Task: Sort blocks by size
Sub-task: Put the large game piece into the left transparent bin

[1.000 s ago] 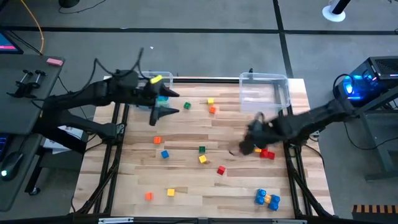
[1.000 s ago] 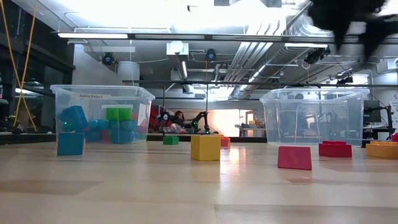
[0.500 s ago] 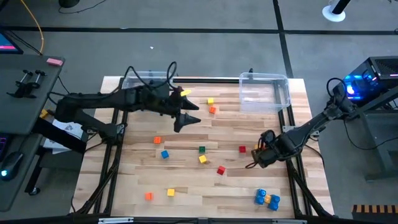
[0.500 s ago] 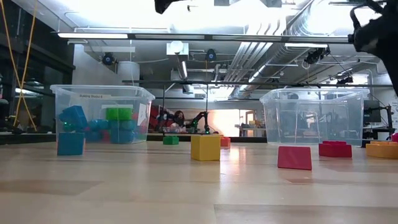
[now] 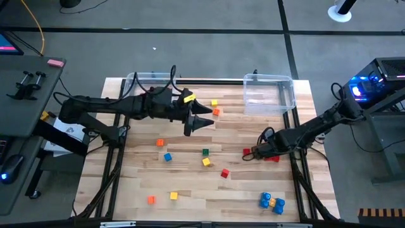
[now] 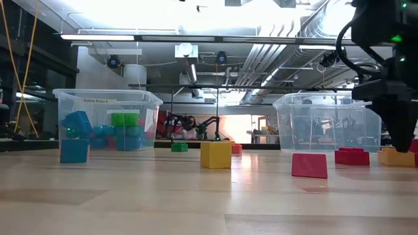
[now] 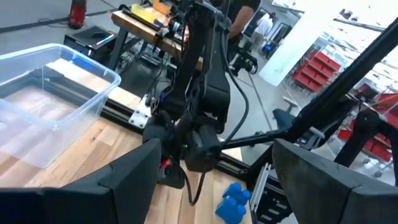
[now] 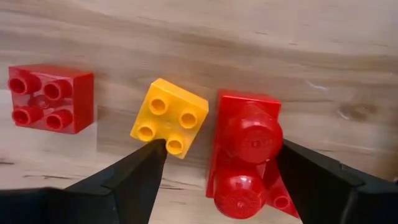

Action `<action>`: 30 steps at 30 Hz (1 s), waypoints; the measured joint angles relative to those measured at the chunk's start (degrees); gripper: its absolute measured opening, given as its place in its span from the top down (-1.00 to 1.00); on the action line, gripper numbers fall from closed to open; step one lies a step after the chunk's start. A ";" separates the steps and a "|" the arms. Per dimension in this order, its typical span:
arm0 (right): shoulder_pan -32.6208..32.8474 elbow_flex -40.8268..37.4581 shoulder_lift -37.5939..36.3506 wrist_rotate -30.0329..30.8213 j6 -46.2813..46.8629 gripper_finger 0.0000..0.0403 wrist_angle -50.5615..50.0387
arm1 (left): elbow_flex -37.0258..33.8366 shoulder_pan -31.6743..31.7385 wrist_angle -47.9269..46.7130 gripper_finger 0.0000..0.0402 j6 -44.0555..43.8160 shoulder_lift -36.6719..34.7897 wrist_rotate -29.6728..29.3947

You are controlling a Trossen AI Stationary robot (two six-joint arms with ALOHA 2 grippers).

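Wooden planks form the table (image 5: 190, 183) on which we see the scene from above, with dark floor around it and, in the low view, a ceiling of pipes and strip lights behind.

Left claw (image 5: 204, 120): reaching from 9 o'clock toward the table's centre, raised above the wood; we see its fingers spread wide with nothing between them. In its wrist view the right arm (image 7: 199, 106) fills the middle, with a cluster of blue blocks (image 7: 234, 200) on the table near it.

Right claw (image 5: 252, 152): lowered at about 3 o'clock, close over the wood. We see its fingers (image 8: 134, 171) wide apart, holding nothing. Between them lie a small yellow block (image 8: 169, 117) and, touching or just beside it, a red block with large domed studs (image 8: 247, 149); a small red square block (image 8: 51, 98) lies apart from these.

Clear bins: one at 11 o'clock (image 6: 104, 121) holds blue and green blocks; one at 1 o'clock (image 5: 269, 94) shows no contents we can make out.

Loose blocks: yellow (image 5: 214, 102) and orange (image 5: 216, 111) near 12 o'clock; orange (image 5: 160, 143), blue (image 5: 167, 157), green (image 5: 205, 152), yellow (image 5: 206, 162) and red (image 5: 224, 173) around the centre; orange (image 5: 151, 199) and yellow (image 5: 174, 196) at 7 o'clock; a blue and yellow cluster (image 5: 272, 202) at 5 o'clock.
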 joint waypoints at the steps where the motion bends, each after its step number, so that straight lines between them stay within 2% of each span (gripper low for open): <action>1: -0.01 -0.13 -0.03 -0.01 0.04 -0.50 -0.27 | 0.00 0.00 -0.20 -0.47 -0.01 -0.05 0.00; 9: 0.00 -0.33 -0.07 -0.06 -0.17 -0.50 -6.04 | 0.00 -0.14 -0.75 -0.47 2.08 -0.15 0.07; 13: -0.07 -0.41 -0.07 0.39 0.24 -0.50 -4.99 | 0.00 0.19 -1.08 -0.47 4.07 -0.15 0.25; 21: -4.21 -0.21 0.01 9.96 -0.19 -0.50 3.49 | 0.00 1.61 -2.28 -0.47 4.65 -0.17 3.82; 30: -5.40 7.44 0.00 11.66 -1.98 -0.50 -11.44 | 0.00 1.66 -5.09 -0.47 4.93 -0.20 3.87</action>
